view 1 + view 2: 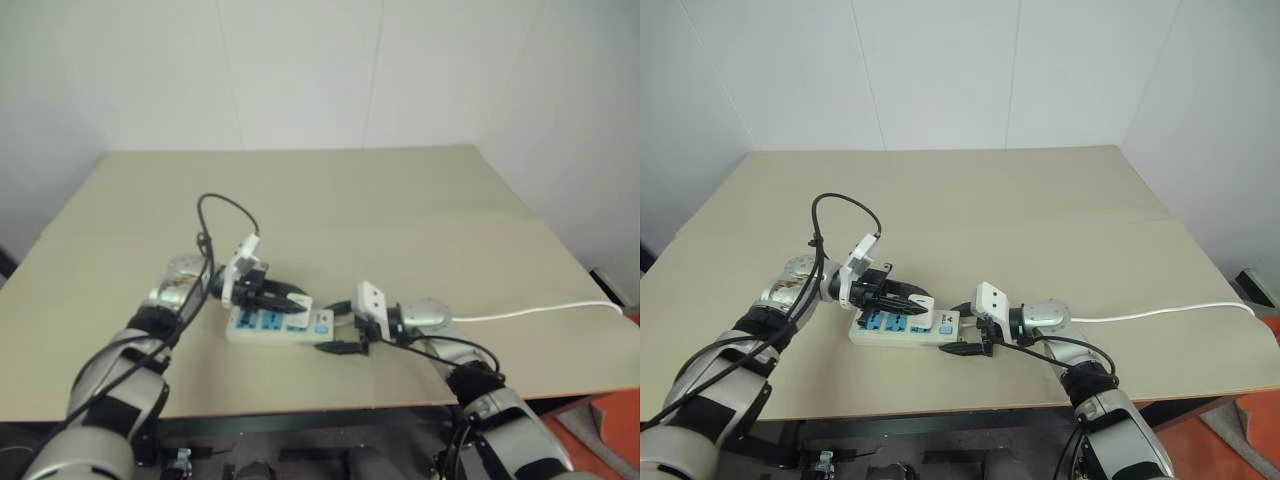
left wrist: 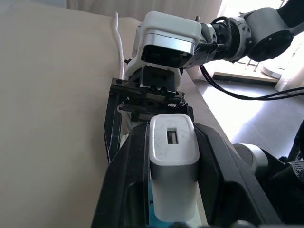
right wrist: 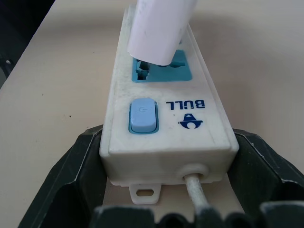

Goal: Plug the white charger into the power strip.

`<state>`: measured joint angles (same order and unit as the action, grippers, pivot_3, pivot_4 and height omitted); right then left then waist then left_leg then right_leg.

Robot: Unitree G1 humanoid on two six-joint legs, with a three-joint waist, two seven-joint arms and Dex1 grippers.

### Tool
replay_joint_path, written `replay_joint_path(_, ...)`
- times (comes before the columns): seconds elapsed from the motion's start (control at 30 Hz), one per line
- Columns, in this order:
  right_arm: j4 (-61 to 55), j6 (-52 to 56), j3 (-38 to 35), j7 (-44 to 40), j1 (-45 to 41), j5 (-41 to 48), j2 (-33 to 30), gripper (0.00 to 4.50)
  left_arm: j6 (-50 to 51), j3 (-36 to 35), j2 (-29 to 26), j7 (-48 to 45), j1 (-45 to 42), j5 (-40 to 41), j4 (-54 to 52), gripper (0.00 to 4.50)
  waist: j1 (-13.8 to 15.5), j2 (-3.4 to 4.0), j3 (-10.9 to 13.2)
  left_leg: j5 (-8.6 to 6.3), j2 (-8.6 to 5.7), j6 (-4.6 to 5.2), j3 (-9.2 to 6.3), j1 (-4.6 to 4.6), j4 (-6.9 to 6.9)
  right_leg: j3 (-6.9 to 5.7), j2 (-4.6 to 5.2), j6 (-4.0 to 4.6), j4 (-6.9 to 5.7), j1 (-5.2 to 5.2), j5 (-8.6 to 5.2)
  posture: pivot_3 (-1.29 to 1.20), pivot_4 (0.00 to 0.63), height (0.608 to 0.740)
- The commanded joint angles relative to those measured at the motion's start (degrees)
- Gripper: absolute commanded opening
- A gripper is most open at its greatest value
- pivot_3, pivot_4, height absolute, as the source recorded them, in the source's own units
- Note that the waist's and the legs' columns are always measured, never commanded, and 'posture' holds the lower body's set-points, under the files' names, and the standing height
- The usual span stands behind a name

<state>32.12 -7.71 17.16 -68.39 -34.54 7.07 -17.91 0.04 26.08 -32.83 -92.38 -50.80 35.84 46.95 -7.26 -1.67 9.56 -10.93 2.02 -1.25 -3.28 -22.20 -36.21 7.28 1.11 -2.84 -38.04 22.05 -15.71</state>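
Setting: bare test room or lab.
Walls: plain white panels (image 1: 940, 70) meeting in corners.
Furniture: single beige table (image 1: 1040, 200).
Floor: orange patch (image 1: 1230, 440) beside the table.

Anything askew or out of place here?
Nothing stands out. The left gripper holds the charger over a blue socket of the power strip, which lies flat on the table with the right gripper around its cable end.
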Motion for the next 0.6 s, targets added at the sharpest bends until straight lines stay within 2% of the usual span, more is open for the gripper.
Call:
replay_joint_path(0.03,2.07,0.36,1.84,2.06,1.41,-3.92,0.06,3.44,-1.49,-0.85,0.08,-0.12,0.01,-1.10,0.86,1.01,0.02,0.00,0.00,0.00,0.00,0.00,0.00,0.00,-0.01,0.00,0.00,0.00,0.00,0.00,0.00,0.00,0.150,0.740)
replay_joint_path(0.23,2.05,0.16,1.80,2.08,1.48,-3.86,0.20,3.44,-1.01,-0.29,-1.42,-0.12,2.30,0.97,-2.40,1.01,-0.06,0.00,0.00,0.00,0.00,0.00,0.00,0.00,0.02,0.02,0.00,0.01,0.01,0.01,-0.01,0.00,0.150,0.740)
replay_joint_path(0.6,1.74,-0.64,1.92,1.93,1.86,-4.21,0.34,3.44,-6.17,-1.36,-4.42,-0.12,10.06,1.09,-5.99,1.01,-0.70,0.00,0.00,0.00,0.07,0.00,0.01,0.05,0.23,0.03,-0.04,0.10,0.02,0.06,-0.06,0.00,0.150,0.740)
